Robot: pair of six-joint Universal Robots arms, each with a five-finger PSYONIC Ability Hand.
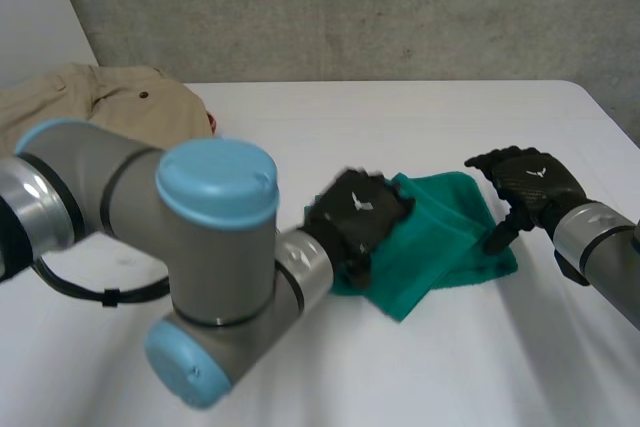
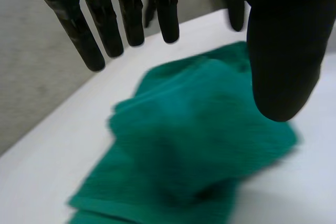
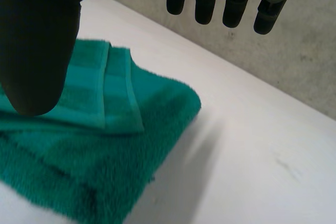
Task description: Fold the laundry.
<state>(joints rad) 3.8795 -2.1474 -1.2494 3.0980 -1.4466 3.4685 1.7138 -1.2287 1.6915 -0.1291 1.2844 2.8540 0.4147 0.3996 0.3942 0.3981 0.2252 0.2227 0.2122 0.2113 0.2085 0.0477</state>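
**Green towel (image 1: 450, 237) lies folded near the middle of the table**

The left hand's fingers (image 2: 105, 24) are straight and spread out. The thumb (image 2: 283, 51) stands far from them. They hold nothing. The towel lies under the palm, bunched up and folded over itself. In the head view the left hand (image 1: 355, 212) is over the left part of the towel, just right of the middle of the frame. I cannot tell if it touches the cloth. Behind it is the left arm (image 1: 190, 247), grey with light-blue caps, in the lower left of the frame.

The right hand's fingers (image 3: 236, 3) are straight and side by side, and its thumb (image 3: 37, 40) is held wide. They hold nothing too. The towel lies under the thumb, with a folded flap and its hem on top. The fingertips are over bare table, past the towel's corner. In the head view the right hand (image 1: 530, 182) is at the middle right of the frame, by the towel's right edge, with the thumb tip pointing down at that edge. The right arm (image 1: 600, 242) comes in from the lower right.

The white table (image 1: 400, 117) holds one more thing. A tan piece of clothing (image 1: 90, 97) lies in the upper left of the frame, well apart from the towel. A grey wall (image 1: 350, 7) runs across the top.
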